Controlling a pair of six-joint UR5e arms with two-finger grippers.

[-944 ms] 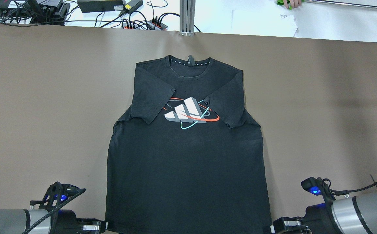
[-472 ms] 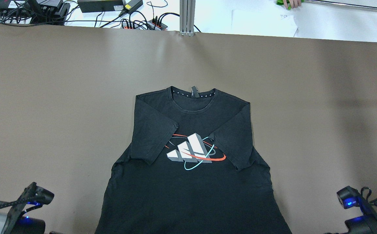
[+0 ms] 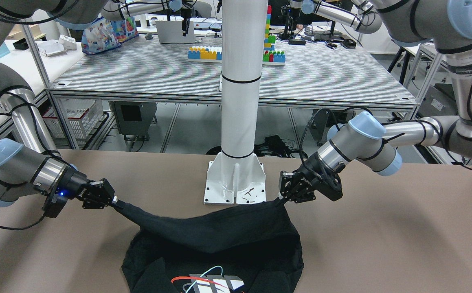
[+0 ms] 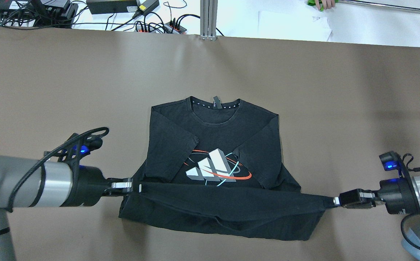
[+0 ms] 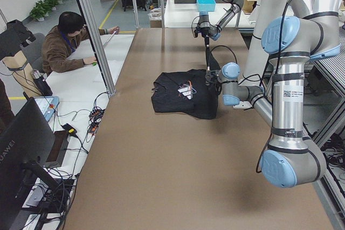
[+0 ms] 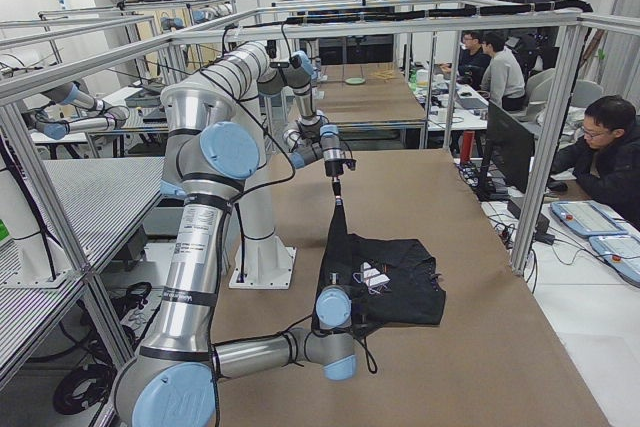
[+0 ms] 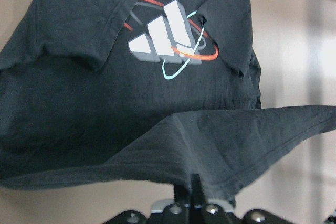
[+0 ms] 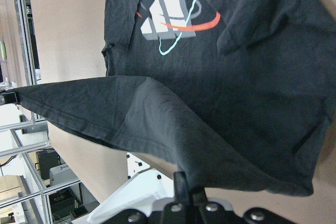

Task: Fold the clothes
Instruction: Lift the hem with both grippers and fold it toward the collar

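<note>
L claw (image 4: pixel 138 187) is pinched tight on one bottom-hem corner of the black tee (image 4: pixel 213 123). R claw (image 4: pixel 335 200) is pinched on the other corner, w/ the hem pulled into a taut band btwn them, lifted off the brown table (image 4: pixel 50 90). Rest of the tee lies flat fwd of both claws: sleeves folded in over the chest, logo print (image 4: pixel 215 170) just beyond the band, collar at the far end.
</note>
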